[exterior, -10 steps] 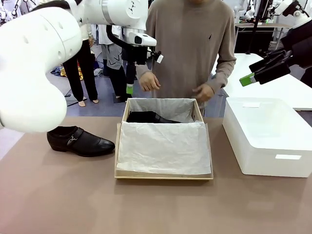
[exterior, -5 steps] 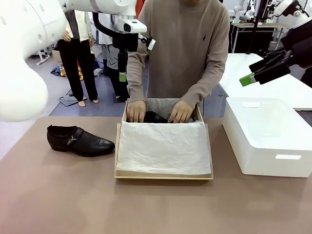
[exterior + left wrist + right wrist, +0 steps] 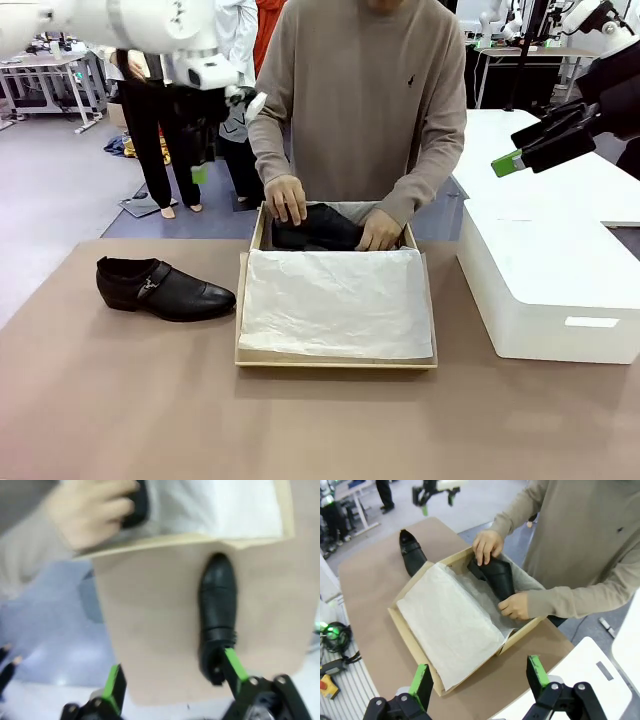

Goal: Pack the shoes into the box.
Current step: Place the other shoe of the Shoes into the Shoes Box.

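One black shoe (image 3: pixel 165 288) lies on its sole on the brown table, left of the cardboard box (image 3: pixel 335 362). White tissue paper (image 3: pixel 335 302) covers most of the box. At the box's far end a person's two hands (image 3: pixel 287 198) hold the other black shoe (image 3: pixel 315 228). My left gripper (image 3: pixel 198 165) hangs open, high above the table's far left edge; in its wrist view (image 3: pixel 175 677) the table shoe (image 3: pixel 217 605) lies below its right finger. My right gripper (image 3: pixel 512 150) is open, high at the right; its wrist view (image 3: pixel 479 676) looks down on the box (image 3: pixel 412 647) and the held shoe (image 3: pixel 497 575).
A large white rectangular bin (image 3: pixel 550 300) stands on the table right of the box. The person stands at the far edge, leaning over the box. Bare table surface (image 3: pixel 300 430) stretches across the near side. Other people stand in the background at the left.
The left arm has swung leftward, away from the box. The person's hands came down into the box's far end and took hold of the shoe there. The right arm has not moved.
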Action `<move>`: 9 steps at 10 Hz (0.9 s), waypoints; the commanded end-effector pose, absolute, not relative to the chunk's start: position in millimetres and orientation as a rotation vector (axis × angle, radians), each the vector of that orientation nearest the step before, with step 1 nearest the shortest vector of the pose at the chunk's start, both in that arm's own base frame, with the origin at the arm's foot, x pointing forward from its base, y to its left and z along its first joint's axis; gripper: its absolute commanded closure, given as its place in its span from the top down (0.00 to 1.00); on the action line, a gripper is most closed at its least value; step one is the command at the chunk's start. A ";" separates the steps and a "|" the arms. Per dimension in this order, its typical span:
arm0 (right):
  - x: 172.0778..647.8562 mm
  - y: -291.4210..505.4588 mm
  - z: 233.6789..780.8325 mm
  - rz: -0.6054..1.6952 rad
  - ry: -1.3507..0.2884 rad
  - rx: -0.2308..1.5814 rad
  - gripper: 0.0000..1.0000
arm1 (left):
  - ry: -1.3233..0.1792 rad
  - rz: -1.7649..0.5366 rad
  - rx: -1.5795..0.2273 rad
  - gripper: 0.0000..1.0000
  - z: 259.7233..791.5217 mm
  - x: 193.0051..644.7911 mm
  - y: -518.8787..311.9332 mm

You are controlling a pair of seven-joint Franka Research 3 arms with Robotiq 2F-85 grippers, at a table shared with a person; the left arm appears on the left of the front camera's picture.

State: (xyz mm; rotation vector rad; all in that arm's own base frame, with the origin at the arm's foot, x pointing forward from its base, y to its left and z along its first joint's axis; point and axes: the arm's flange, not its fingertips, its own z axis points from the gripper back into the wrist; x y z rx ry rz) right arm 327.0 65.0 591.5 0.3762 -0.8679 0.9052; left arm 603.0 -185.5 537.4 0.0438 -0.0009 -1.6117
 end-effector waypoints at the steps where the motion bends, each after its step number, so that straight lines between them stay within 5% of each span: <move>1: 327.5 65.1 590.9 0.907 -0.876 0.394 1.00 | 0.002 -1.672 -0.046 1.00 525.7 575.6 -159.9; 9: 327.5 65.1 590.9 0.907 -0.876 0.394 1.00 | 0.018 -1.647 -0.035 1.00 521.4 584.6 -162.5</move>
